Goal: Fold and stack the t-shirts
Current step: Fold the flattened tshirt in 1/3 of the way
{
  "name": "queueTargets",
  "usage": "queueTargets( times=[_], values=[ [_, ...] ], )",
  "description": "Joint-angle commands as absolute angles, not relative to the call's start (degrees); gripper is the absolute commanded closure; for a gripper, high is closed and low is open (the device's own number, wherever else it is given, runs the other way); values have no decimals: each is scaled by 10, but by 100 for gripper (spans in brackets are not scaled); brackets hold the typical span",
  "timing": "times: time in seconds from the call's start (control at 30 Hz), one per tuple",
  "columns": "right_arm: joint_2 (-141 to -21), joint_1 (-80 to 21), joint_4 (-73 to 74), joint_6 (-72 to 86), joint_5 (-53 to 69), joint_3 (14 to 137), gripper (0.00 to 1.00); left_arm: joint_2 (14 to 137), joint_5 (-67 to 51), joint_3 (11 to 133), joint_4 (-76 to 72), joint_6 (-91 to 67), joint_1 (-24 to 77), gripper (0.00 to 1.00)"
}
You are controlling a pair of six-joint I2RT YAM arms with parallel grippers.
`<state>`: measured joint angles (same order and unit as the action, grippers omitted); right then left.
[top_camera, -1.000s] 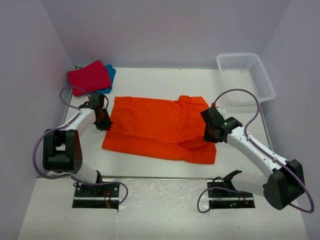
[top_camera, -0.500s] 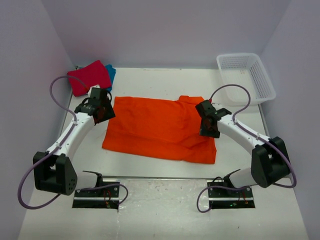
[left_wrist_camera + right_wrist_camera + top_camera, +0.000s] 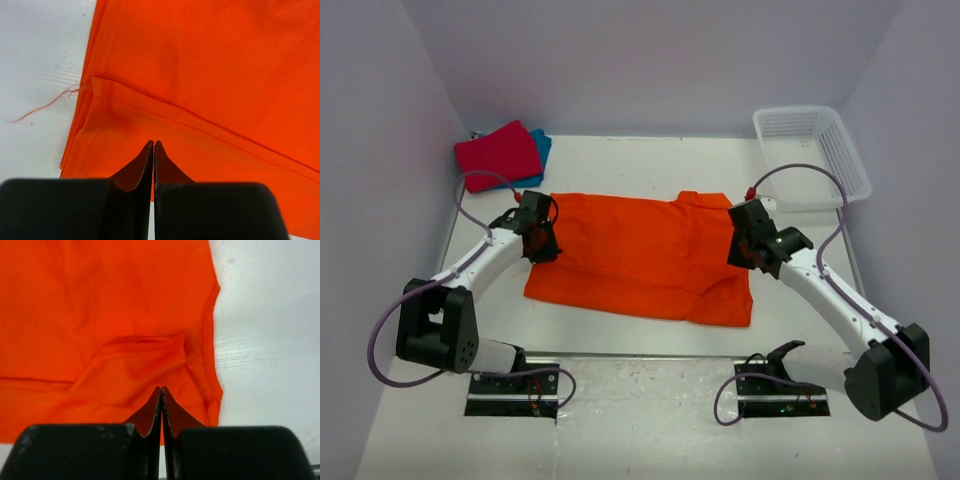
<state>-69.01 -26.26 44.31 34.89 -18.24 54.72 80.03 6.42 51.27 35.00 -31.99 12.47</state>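
Observation:
The orange t-shirt (image 3: 640, 255) lies spread flat in the middle of the table. My left gripper (image 3: 544, 246) is shut and empty just above its left edge; in the left wrist view the closed tips (image 3: 152, 145) hover over a folded hem of the orange t-shirt (image 3: 210, 75). My right gripper (image 3: 745, 252) is shut and empty over the right edge; in the right wrist view its tips (image 3: 161, 390) sit above a wrinkled fold of the orange t-shirt (image 3: 100, 305). The red t-shirt (image 3: 498, 155) lies folded at the back left on the teal t-shirt (image 3: 543, 147).
A white lattice basket (image 3: 812, 155) stands at the back right corner. Bare table (image 3: 650, 160) lies behind the orange t-shirt, with walls on three sides. A loose orange thread (image 3: 45, 106) lies on the table beside the shirt's left edge.
Both arms changed posture. My left gripper moved slightly to the right, over the shirt's left edge. My right gripper moved slightly toward the back right. The shirt has not moved.

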Motion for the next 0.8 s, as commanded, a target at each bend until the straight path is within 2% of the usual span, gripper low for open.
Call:
queueTargets(
  times=[0.0, 0.3, 0.5, 0.77],
  values=[
    [-638, -268, 409, 362, -113, 511, 100, 822, 43, 512, 319, -332, 127, 100],
    [-648, -348, 394, 446, -95, 469, 100, 901, 54, 538, 322, -346, 127, 100],
    [-706, -393, 386, 476, -96, 461, 100, 926, 79, 542, 325, -343, 125, 100],
    [-772, -453, 397, 525, -115, 455, 100, 956, 77, 534, 324, -343, 68, 100]
  ],
)
